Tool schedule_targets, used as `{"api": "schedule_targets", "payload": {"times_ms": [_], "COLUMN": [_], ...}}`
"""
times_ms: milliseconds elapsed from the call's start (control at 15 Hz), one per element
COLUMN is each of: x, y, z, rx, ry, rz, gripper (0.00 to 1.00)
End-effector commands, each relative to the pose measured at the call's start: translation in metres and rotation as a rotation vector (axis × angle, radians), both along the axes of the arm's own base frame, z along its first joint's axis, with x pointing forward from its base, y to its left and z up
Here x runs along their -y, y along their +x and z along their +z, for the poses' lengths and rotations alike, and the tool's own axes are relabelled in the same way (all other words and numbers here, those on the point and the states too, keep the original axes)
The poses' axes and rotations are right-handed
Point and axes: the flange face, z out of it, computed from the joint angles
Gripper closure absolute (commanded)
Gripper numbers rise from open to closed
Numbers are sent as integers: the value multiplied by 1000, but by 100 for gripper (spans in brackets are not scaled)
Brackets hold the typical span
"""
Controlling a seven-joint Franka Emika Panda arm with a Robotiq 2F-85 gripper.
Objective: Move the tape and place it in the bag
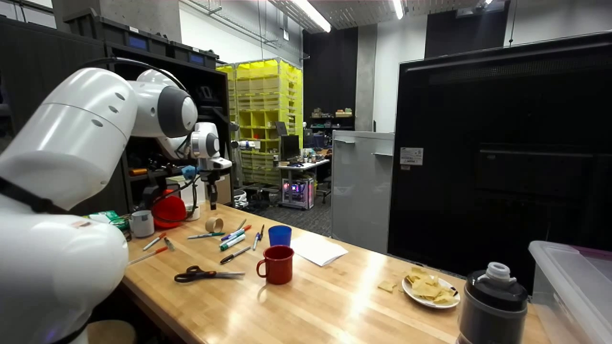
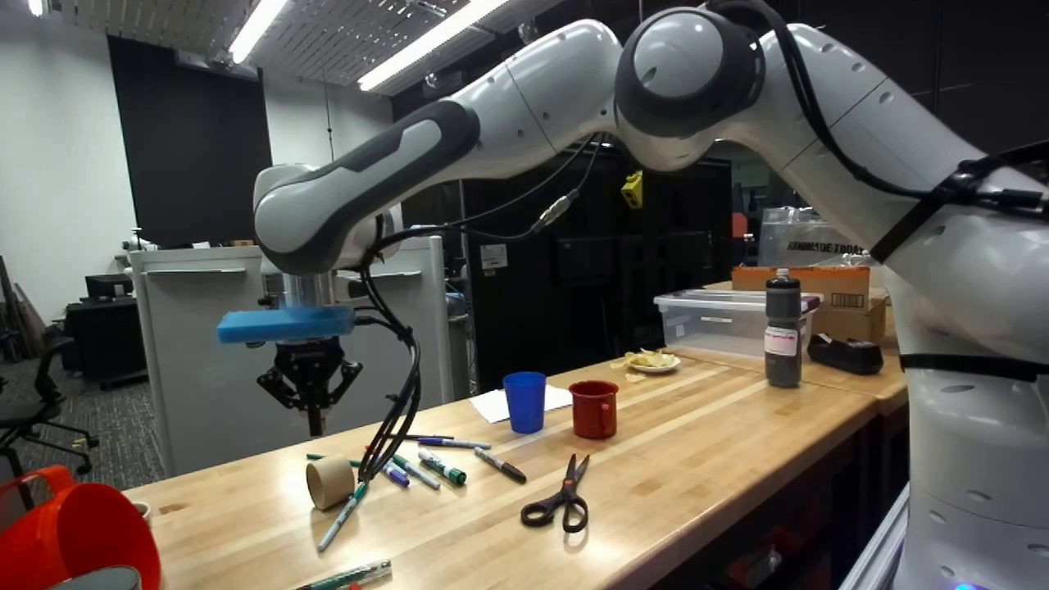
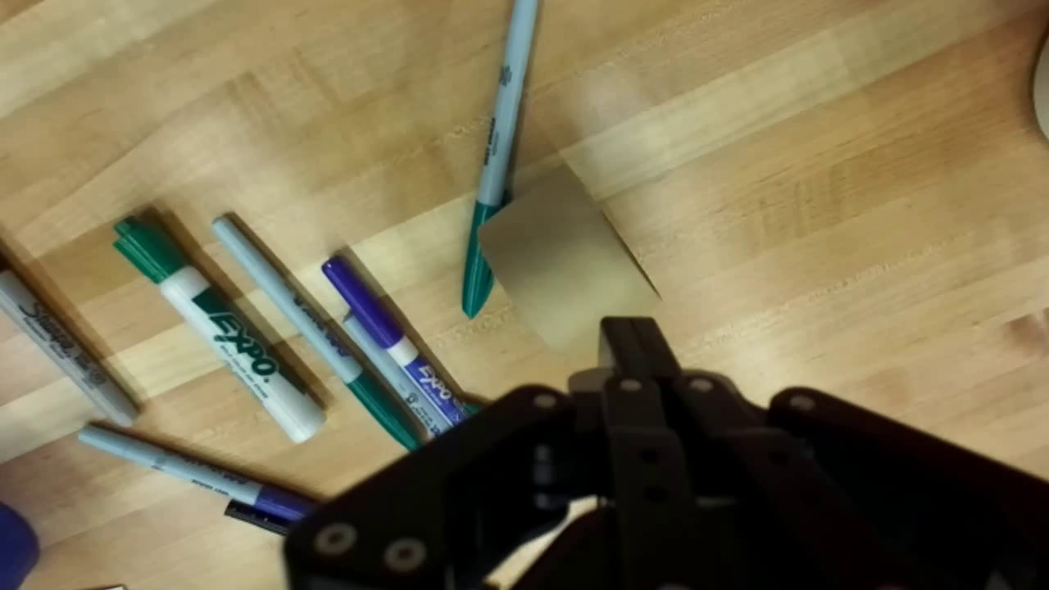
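The tape (image 1: 209, 225), a tan cardboard-coloured roll, rests on its curved side on the wooden table. Its hollow end shows in an exterior view, where the tape (image 2: 341, 477) has a green-capped pen beside it. My gripper (image 2: 315, 428) points straight down above the table near the roll, apart from it. In the wrist view the tape (image 3: 565, 254) appears just beyond the fingertips of the gripper (image 3: 642, 328), which are pressed together with nothing between them. The bright red bag (image 1: 169, 210) is at the table's far end; the bag (image 2: 98, 524) has its mouth turned sideways. It is outside the wrist view.
Several markers and pens, such as a green Expo marker (image 3: 242, 348), lie around the tape. A white mug (image 1: 142, 223) stands against the bag. Farther along are scissors (image 2: 561, 500), a red mug (image 2: 594, 410), a blue cup (image 2: 524, 401) and a plate of chips (image 1: 430, 289).
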Motion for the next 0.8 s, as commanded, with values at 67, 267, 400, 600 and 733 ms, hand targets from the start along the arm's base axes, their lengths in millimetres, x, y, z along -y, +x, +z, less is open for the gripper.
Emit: {"api": "schedule_targets", "payload": {"times_ms": [67, 267, 400, 600, 733], "x": [7, 21, 28, 38, 43], "y": [11, 13, 10, 4, -3], "z": [32, 46, 47, 46, 43], "rx": [43, 34, 20, -1, -13], "ry": [-15, -9, -17, -26, -26], "rz": [10, -20, -32, -36, -37], "gripper": [100, 100, 100, 100, 100]}}
